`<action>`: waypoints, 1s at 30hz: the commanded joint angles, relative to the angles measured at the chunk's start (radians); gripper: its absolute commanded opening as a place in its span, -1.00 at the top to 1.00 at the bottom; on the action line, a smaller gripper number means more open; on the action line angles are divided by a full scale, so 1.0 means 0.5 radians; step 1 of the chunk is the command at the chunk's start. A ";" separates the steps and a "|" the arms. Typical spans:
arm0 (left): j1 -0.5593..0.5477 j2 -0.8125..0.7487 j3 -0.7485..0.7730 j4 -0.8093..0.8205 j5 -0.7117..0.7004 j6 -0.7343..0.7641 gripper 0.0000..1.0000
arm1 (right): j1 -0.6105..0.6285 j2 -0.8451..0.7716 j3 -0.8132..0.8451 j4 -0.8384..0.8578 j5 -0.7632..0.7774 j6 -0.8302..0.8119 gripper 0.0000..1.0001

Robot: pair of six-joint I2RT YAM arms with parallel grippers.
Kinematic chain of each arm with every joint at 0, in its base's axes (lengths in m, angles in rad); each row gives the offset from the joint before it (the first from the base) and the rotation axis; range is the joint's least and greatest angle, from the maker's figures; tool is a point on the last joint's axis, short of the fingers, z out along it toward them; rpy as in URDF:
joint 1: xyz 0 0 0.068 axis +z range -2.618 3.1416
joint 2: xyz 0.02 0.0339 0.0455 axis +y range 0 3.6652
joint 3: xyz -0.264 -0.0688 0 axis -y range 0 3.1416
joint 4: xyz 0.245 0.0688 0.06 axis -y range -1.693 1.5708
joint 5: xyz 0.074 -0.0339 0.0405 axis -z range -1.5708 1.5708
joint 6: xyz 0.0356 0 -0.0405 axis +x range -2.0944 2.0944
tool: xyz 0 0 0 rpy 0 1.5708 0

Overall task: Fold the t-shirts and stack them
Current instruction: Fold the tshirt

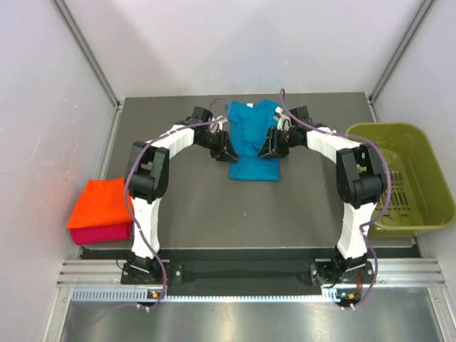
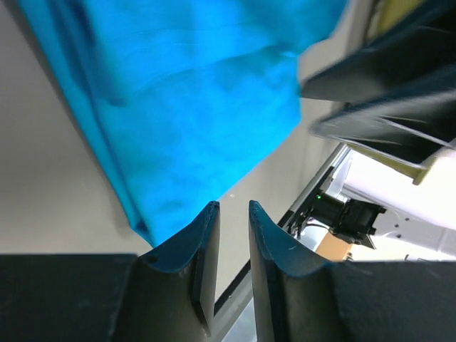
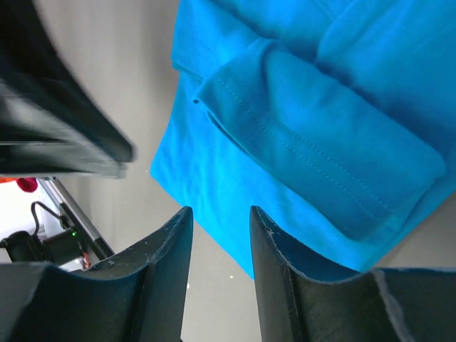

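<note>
A teal-blue t-shirt [image 1: 252, 141] lies in a narrow lengthwise fold at the table's far middle, sleeves folded in; it also shows in the left wrist view [image 2: 192, 100] and the right wrist view [image 3: 313, 121]. My left gripper [image 1: 226, 152] hovers just off its left edge, jaws a little apart and empty [image 2: 234, 214]. My right gripper [image 1: 269, 148] hovers at its right edge, open and empty [image 3: 221, 217]. A folded orange t-shirt [image 1: 102, 202] lies on a folded magenta-pink one [image 1: 100, 233] at the table's left edge.
An olive-green plastic basket [image 1: 427, 178] stands at the right edge of the table. Grey walls enclose the table on three sides. The arms' bases and a metal rail [image 1: 242, 281] run along the near edge.
</note>
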State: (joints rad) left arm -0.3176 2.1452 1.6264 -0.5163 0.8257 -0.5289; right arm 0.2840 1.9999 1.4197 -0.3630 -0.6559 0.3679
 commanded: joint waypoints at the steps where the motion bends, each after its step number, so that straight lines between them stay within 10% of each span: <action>1: -0.027 0.090 0.039 0.088 0.064 -0.022 0.45 | 0.009 -0.027 -0.001 0.073 -0.026 -0.009 0.24; 26: -0.086 0.220 0.076 -0.004 -0.087 0.018 0.49 | -0.074 0.375 0.962 0.051 0.388 -0.119 0.24; 30: -0.080 0.079 0.164 -0.084 -0.228 0.125 0.18 | -0.117 0.198 0.925 0.036 0.376 -0.107 0.24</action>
State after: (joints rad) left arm -0.3565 2.2723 1.6482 -0.5304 0.7773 -0.5247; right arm 0.2489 2.2047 1.8675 -0.3649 -0.4885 0.3313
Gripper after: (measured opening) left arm 0.379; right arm 0.380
